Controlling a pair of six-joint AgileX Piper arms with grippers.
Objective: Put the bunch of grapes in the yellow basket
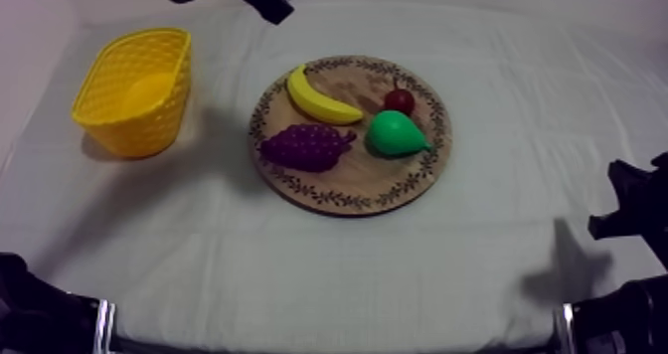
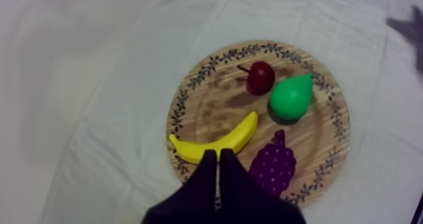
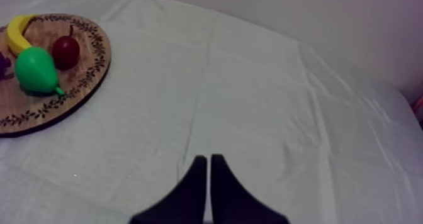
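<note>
The table [image 1: 298,268] under its pale cloth carries everything, and the task looks to be at its very beginning.

The wooden board [image 1: 348,179] lies under the left gripper [image 2: 218,156], which hangs over the board's edge. Its two black fingers lie pressed together as a narrow wedge, with nothing between them.

The yellow basket [image 1: 129,134] stands well apart from this gripper, beyond the board's rim, and there is nothing inside it.

The banana [image 2: 217,143] lies just in front of the left fingertips, across their line. The bunch of grapes [image 2: 273,167], the thing to be moved, lies on the board just beside the same fingertips, a little off to one side, and nothing touches it. The pear [image 2: 291,97] and the small red fruit [image 2: 259,77] lie farther ahead of the gripper, close to each other.

The right gripper [image 3: 206,160] is also closed to a wedge and holds nothing. It points over bare cloth, with the board well off to its side.

In my judgement no step is done yet. The left fingers have to open, shift sideways over the grapes, go down and close on them. After that come the lift, the carry to the basket and the release.
</note>
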